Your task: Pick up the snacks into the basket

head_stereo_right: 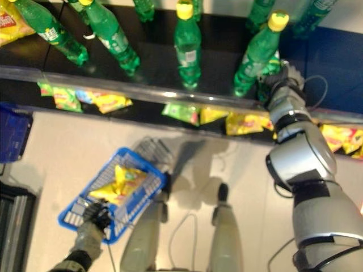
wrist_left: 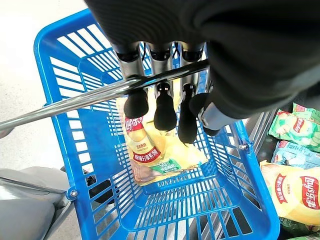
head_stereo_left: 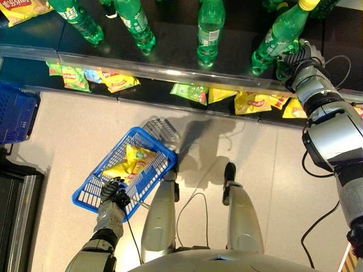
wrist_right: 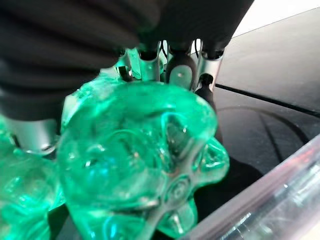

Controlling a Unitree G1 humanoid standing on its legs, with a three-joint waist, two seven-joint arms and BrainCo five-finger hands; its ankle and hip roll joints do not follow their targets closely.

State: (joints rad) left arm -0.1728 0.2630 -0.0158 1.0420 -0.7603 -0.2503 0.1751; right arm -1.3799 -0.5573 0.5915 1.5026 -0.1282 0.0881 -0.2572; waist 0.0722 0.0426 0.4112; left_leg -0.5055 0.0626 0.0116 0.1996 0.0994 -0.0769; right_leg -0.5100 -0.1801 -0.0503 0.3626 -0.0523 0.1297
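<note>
Nearest the camera, the left hand hangs low over the pale floor, its fingers curled round the metal handle of the blue basket, which it carries. Inside that basket lie yellow snack bags, resting on the slatted bottom; the left wrist view shows one of them face up under the fingertips, with more snack packets lying outside the basket's far wall. Pale, smooth flooring runs from the basket out to the foot of a dark shelf unit. At the left edge a second blue basket sits beside a dark cabinet. On the lower shelf, set back under a clear front rail, a row of green and yellow snack bags lies flat, spread from the left end to the right. Above it, the upper shelf is dark and glossy and carries green soda bottles standing upright in a loose row, with a yellow bag at the far left corner. Farthest out, the right hand reaches onto this upper shelf, and its fingers are closed round the base of a green bottle, not round any snack.
</note>
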